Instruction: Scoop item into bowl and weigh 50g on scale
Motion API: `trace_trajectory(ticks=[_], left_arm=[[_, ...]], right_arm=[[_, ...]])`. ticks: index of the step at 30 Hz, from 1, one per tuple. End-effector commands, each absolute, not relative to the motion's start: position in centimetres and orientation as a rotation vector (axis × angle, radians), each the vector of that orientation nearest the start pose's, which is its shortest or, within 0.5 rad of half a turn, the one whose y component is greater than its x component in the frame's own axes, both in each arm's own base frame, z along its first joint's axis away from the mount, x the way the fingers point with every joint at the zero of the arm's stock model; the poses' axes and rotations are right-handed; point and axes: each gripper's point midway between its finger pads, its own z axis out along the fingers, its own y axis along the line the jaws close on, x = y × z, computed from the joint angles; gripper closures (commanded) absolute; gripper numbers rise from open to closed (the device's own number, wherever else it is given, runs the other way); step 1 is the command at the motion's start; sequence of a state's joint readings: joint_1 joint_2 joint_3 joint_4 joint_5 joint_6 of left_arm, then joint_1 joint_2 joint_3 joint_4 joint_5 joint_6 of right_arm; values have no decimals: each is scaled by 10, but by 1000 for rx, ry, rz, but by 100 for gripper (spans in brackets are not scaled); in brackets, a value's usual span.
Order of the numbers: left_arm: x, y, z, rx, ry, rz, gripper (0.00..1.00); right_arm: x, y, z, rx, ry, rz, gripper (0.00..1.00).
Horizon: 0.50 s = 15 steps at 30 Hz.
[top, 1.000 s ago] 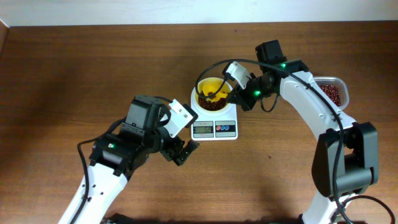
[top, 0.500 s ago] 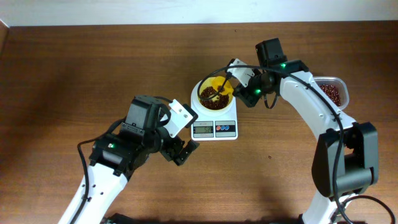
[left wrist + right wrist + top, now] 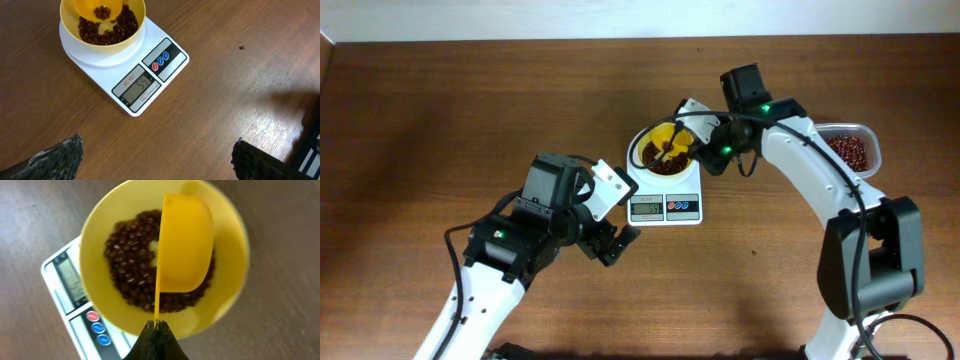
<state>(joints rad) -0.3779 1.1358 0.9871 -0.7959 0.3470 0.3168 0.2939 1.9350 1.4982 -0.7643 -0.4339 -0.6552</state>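
Overhead: right gripper (image 3: 694,134) still holds the scoop (image 3: 668,136) over the bowl (image 3: 639,147).

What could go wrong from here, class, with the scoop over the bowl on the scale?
1. The yellow scoop in the shut right gripper carries a few beans; dumping all of them may overshoot the target.
2. The scoop hangs close to the bowl; a bump could press on the scale and skew its reading.
3. One stray bean lies on the table, so more may spill.
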Motion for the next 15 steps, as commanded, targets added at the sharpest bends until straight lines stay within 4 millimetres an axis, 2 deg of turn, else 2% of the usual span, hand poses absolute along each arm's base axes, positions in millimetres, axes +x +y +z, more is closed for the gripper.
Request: trace_trajectory(ticks=[1, 4, 9, 15], left_arm=[[254, -164, 187, 972, 2288, -458, 1], [254, -164, 187, 972, 2289, -459, 1], [254, -164, 187, 972, 2288, -459, 1], [254, -164, 187, 972, 2288, -459, 1]], right_arm=[[398, 199, 92, -1335, 2348, 493, 96], [393, 192, 87, -1351, 2400, 441, 96], [391, 194, 86, -1358, 2399, 442, 96], [383, 200, 88, -1363, 2396, 524, 96]])
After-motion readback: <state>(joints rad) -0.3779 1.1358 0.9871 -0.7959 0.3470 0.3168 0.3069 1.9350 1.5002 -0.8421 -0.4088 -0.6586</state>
